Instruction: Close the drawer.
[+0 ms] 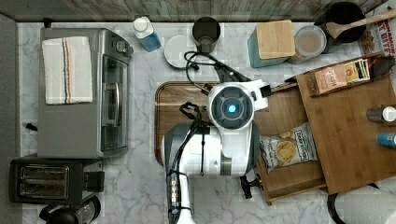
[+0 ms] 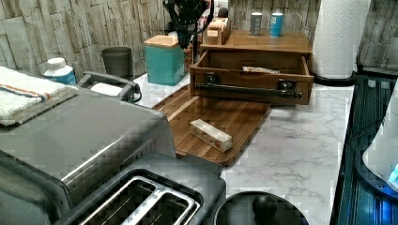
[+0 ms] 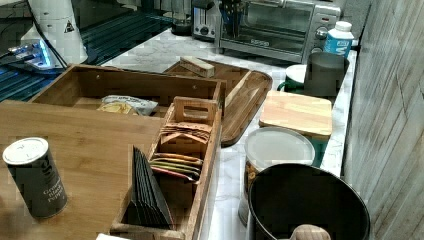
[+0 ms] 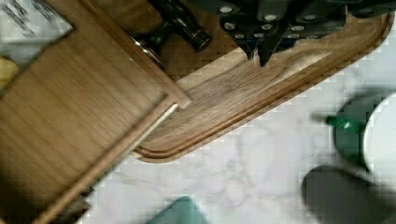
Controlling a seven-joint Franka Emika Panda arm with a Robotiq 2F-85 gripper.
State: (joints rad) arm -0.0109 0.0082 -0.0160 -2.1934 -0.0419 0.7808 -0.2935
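Note:
The drawer (image 1: 289, 179) stands pulled out from under a wooden top, with a chips bag (image 1: 288, 148) lying in it. Its front panel (image 2: 253, 79) carries a black bar handle (image 2: 248, 90). From the right view I look into the drawer (image 3: 125, 82) past its thin walls. My arm's wrist (image 1: 231, 108) hangs over the drawer's front. The gripper (image 4: 259, 56) is shut with nothing in it, above the walnut tray (image 4: 261, 88) and just off the handle's end (image 4: 182, 25). It is the dark shape (image 2: 187, 26) at the left view's top.
A small box (image 2: 211, 135) lies on the walnut tray. A toaster oven (image 1: 84, 91) and toaster (image 1: 46, 179) fill the top view's left. A teal canister (image 1: 273, 42), grey cup (image 1: 206, 32) and pot stand at the back. Cans (image 1: 383, 114) and a tea organiser (image 3: 185, 150) sit on the wooden top.

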